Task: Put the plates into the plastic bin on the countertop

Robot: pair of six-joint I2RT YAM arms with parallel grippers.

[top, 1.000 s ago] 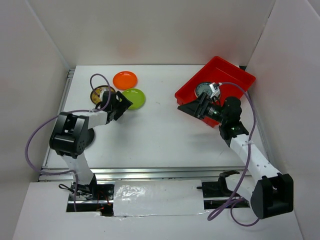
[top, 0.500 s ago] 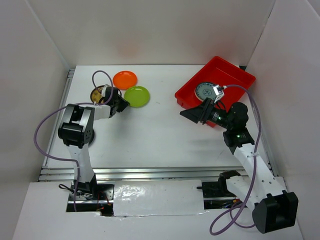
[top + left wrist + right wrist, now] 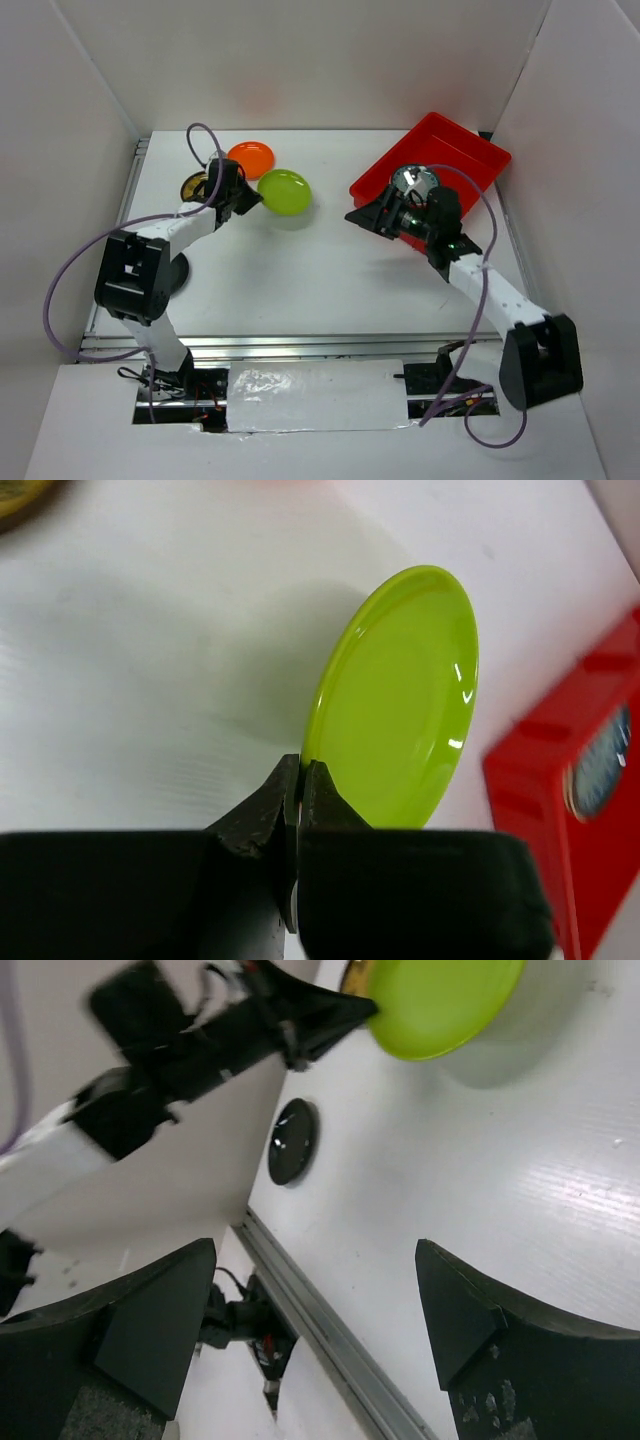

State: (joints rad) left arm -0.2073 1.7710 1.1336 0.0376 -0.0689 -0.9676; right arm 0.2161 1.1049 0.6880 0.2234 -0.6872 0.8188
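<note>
My left gripper (image 3: pixel 246 199) is shut on the rim of a lime green plate (image 3: pixel 284 191), which hangs tilted above the countertop (image 3: pixel 300 270). In the left wrist view the fingertips (image 3: pixel 300 772) pinch the plate's (image 3: pixel 400 700) lower edge. An orange plate (image 3: pixel 251 156) lies behind it, and a dark brown-gold plate (image 3: pixel 193 186) is partly hidden by the left arm. The red plastic bin (image 3: pixel 465 145) at the back right holds a patterned plate (image 3: pixel 413 181). My right gripper (image 3: pixel 366 218) stands open and empty by the bin's near left corner; its wrist view shows wide jaws (image 3: pixel 315 1250) facing the lime plate (image 3: pixel 440 1000).
White walls enclose the countertop on three sides. A metal rail (image 3: pixel 300 345) runs along the front edge. The left arm's dark base (image 3: pixel 210 385) sits at the near left. Purple cables (image 3: pixel 75 270) loop beside both arms.
My left gripper closed on the lime green plate's rim and lifted it, shifting it slightly right. The right arm lowered its open gripper slightly, by the bin's near left corner.
</note>
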